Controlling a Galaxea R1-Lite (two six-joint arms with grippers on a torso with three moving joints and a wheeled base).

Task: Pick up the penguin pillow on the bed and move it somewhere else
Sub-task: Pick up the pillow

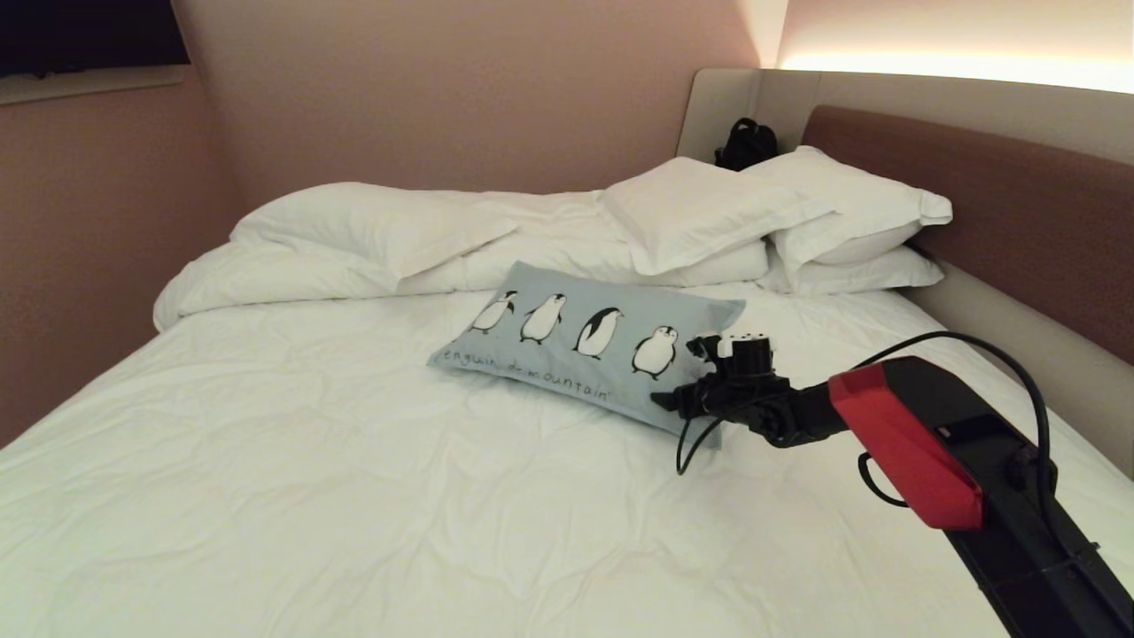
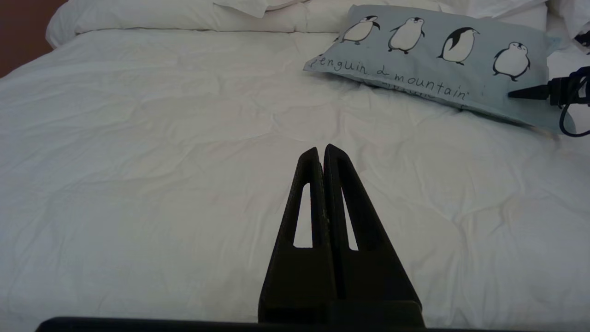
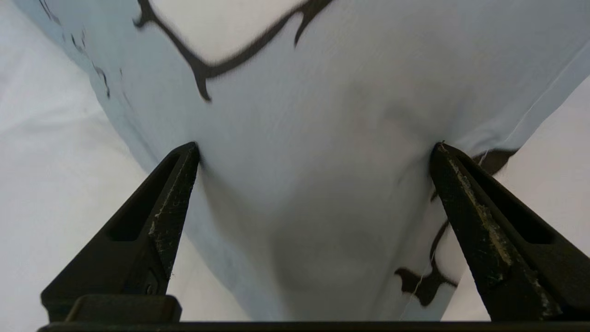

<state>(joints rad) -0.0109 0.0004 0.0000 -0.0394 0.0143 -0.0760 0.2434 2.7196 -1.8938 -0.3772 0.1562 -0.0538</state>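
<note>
The penguin pillow (image 1: 567, 337), light blue-grey with a row of black-and-white penguins, lies flat on the bed (image 1: 310, 461) near its middle. My right gripper (image 1: 678, 372) reaches in from the right at the pillow's near right corner. In the right wrist view the right gripper (image 3: 317, 147) is open wide, and the penguin pillow (image 3: 313, 92) fills the gap, with both fingertips touching its fabric. My left gripper (image 2: 320, 147) is shut and empty, parked low over the white sheet, with the penguin pillow (image 2: 438, 50) far ahead to its right.
Two stacked white pillows (image 1: 797, 221) lie against the brown headboard (image 1: 1019, 204) at the back right. A black bag (image 1: 746, 142) stands in the corner behind them. A folded white duvet (image 1: 354, 230) runs along the bed's far side. A pink wall borders the left.
</note>
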